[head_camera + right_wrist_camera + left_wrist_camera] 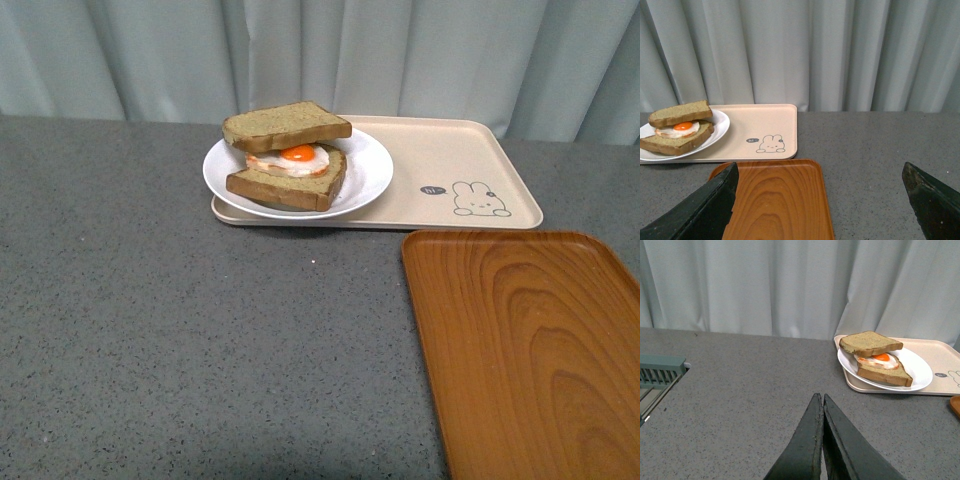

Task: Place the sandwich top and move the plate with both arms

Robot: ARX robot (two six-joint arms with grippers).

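Item 1. Left gripper point(821, 405), left wrist view, bottom centre of frame. Fingers pressed together, tips touching, nothing btwn them. Hangs over bare grey counter point(740, 390).

Item 2. Right gripper point(820, 185), right wrist view. Fingers spread wide, one at lower left, other at lower right of frame, nothing held. Wood-grain tray point(777, 200) lies btwn them, lower centre.

Item 3. Plate point(372, 180), front view, upper centre of frame. Round, white, sits on left end of beige rabbit tray point(440, 160), rim overhanging tray's near-left edge a bit. No arm shows in front view.

Item 4. Sandwich top point(286, 125). Already on the stack, resting tilted over fried egg point(297, 155) and lower slice point(290, 188); shifted toward back-left, egg yolk showing at front. Judged: placing step looks done, plate move remains.

Key relation. From left gripper: plate point(920, 375) lies at mid right of wrist frame, well apart. From right gripper: plate point(720, 127) lies at mid left of wrist frame, beyond wood tray's far corner, also well apart. So plate sits btwn the two arms; each would approach its own side of rim. Which arm is nearer: cannot tell. Left fingers would need to part before taking the rim. Plate is round, no long axis; rabbit tray's long side runs left-right in front view.
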